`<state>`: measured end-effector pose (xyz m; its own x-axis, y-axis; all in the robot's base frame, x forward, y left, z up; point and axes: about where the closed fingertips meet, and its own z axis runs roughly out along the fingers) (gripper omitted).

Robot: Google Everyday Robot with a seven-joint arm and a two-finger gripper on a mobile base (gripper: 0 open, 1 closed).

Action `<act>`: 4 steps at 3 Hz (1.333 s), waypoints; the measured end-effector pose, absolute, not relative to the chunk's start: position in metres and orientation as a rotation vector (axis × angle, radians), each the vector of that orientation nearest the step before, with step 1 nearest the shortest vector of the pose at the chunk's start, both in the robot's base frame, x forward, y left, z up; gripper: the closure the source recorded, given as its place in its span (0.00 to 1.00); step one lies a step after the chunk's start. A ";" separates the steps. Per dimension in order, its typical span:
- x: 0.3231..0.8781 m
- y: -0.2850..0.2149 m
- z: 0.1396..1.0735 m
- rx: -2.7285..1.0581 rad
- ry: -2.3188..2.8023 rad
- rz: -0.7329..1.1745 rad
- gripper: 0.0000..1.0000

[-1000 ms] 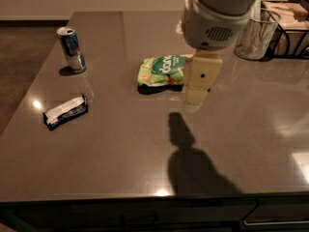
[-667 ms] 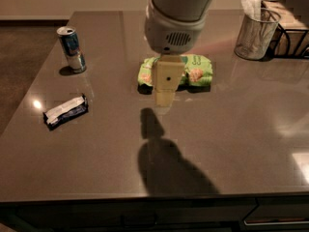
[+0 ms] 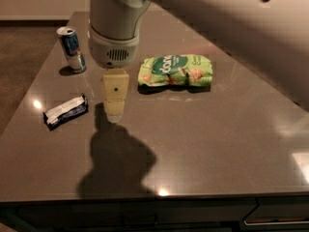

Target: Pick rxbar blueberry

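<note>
Rxbar blueberry [image 3: 65,111] near, left of end effector [image 3: 115,115].

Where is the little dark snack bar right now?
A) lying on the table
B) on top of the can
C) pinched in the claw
A: the rxbar blueberry lies flat on the table, apart from the claw, which hangs over the table between the bar and the green chip bag.
</note>
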<state>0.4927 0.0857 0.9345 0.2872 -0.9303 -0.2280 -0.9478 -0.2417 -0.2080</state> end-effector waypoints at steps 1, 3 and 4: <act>0.494 0.130 0.913 -2.324 1.636 0.128 0.00; 0.495 0.199 0.868 -2.417 1.580 0.131 0.00; 0.499 0.219 0.852 -2.468 1.574 0.130 0.00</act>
